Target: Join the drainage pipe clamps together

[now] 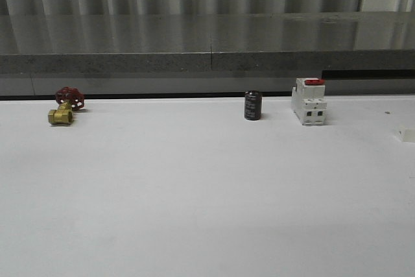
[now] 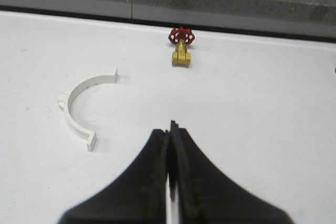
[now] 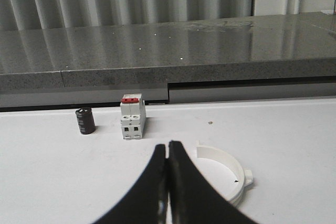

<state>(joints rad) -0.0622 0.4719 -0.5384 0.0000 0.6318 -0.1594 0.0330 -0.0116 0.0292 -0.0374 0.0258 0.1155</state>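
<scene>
One white half-ring drainage pipe clamp (image 2: 77, 109) lies flat on the white table in the left wrist view, well short of the brass valve. My left gripper (image 2: 170, 129) hovers beside it with its black fingers pressed together and nothing between them. A second white half-ring clamp (image 3: 229, 172) lies on the table in the right wrist view, partly hidden behind my right gripper (image 3: 167, 146). That gripper is also shut and empty, and sits just to one side of the clamp.
A brass valve with a red handwheel (image 1: 64, 105) stands at the table's far left. A black cylinder (image 1: 253, 105) and a white breaker with a red switch (image 1: 308, 101) stand at the far middle and right. A grey ledge (image 1: 207, 43) runs behind the table.
</scene>
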